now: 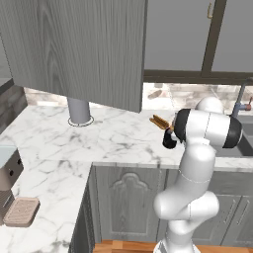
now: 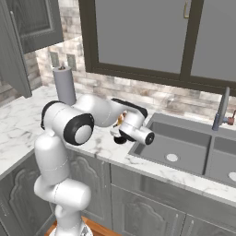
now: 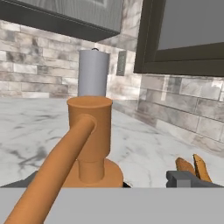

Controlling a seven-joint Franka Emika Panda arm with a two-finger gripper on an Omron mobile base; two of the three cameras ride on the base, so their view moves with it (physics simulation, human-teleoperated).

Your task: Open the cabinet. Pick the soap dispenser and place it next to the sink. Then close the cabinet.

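Note:
The soap dispenser is black, with a long orange pump spout that reaches toward the camera. It stands upright on the marble counter, just left of the sink. My gripper is open around its base. The right fingertip stays clear of it, and the left fingertip is clear of it too. From the base views the hand hides most of the dispenser. The cabinet is open, its grey wood-grain door swung out over the counter at the upper left.
A grey paper towel roll stands at the back of the counter. A brown-orange item lies behind the hand. The faucet rises at the sink's far side. Dark-framed window panes span the wall. A toaster-like box sits far left.

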